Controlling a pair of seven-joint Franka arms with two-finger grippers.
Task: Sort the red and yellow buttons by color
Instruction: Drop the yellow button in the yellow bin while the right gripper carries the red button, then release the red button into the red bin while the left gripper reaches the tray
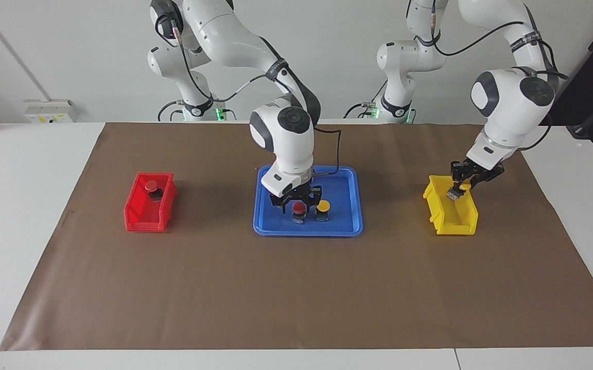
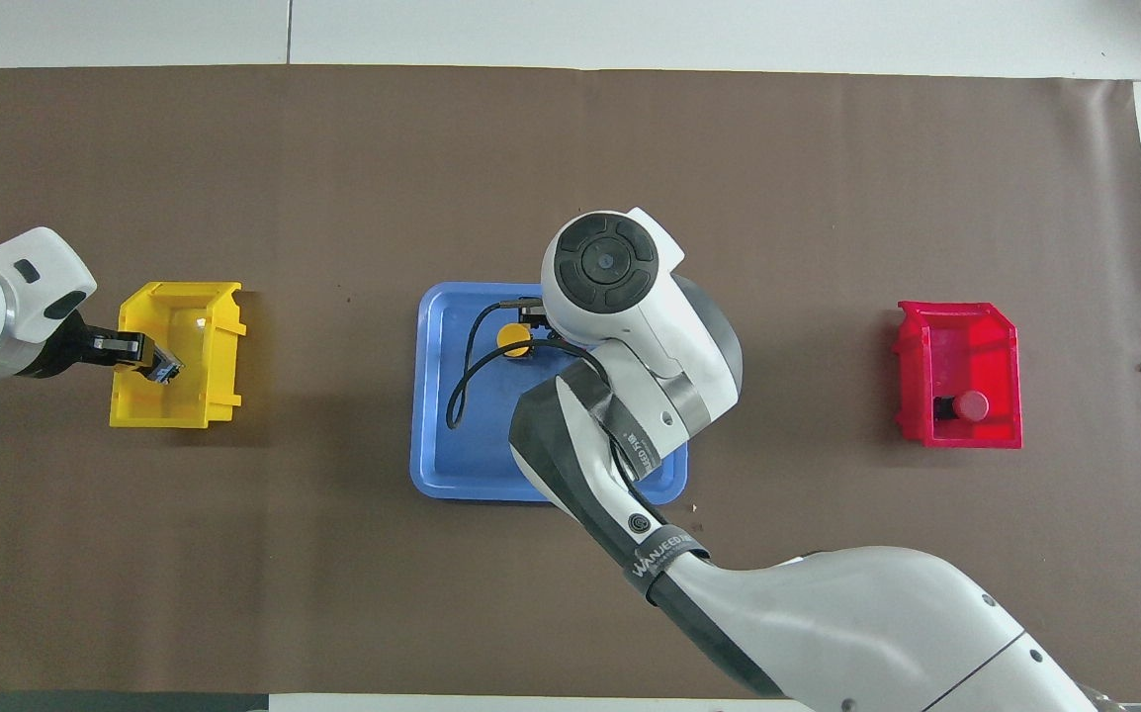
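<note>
A red button (image 1: pixel 299 207) and a yellow button (image 1: pixel 322 206) stand side by side in the blue tray (image 1: pixel 348 226). My right gripper (image 1: pixel 296 203) is low over the red button, fingers open on either side of its cap. The right arm hides that button in the overhead view, where only the yellow button (image 2: pixel 513 339) shows. Another red button (image 1: pixel 151 186) lies in the red bin (image 1: pixel 145 218); it also shows in the overhead view (image 2: pixel 971 403). My left gripper (image 1: pixel 455 192) is above the yellow bin (image 1: pixel 456 223), shut on a small yellow button (image 1: pixel 464 186).
The bins stand on the brown mat (image 1: pixel 296 288), the red bin toward the right arm's end and the yellow bin toward the left arm's end, with the tray between them. A black cable (image 2: pixel 462 381) from the right arm hangs over the tray.
</note>
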